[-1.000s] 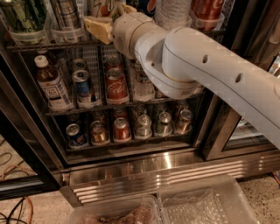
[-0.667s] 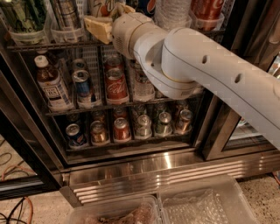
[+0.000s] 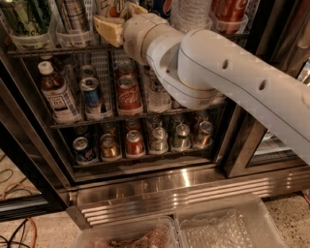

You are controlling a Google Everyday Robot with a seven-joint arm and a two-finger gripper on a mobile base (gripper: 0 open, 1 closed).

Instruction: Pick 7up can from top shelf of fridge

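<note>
The fridge [image 3: 160, 181] stands open in front of me, with wire racks of cans and bottles. On the top shelf [image 3: 43, 50], the 7up can [image 3: 114, 7], white with pale green, stands in a clear holder, cut off by the top edge of the view. My gripper [image 3: 119, 18] is at the can, its tan parts on either side of it, at the end of my white arm [image 3: 227, 72], which reaches in from the right. The arm hides the shelf behind it.
A dark green can [image 3: 24, 17] and a silver striped can [image 3: 72, 17] stand left of the 7up can. A clear bottle [image 3: 193, 12] and a red can [image 3: 230, 9] stand to its right. Lower racks hold several cans and a bottle [image 3: 55, 92]. Clear bins [image 3: 227, 225] sit on the floor.
</note>
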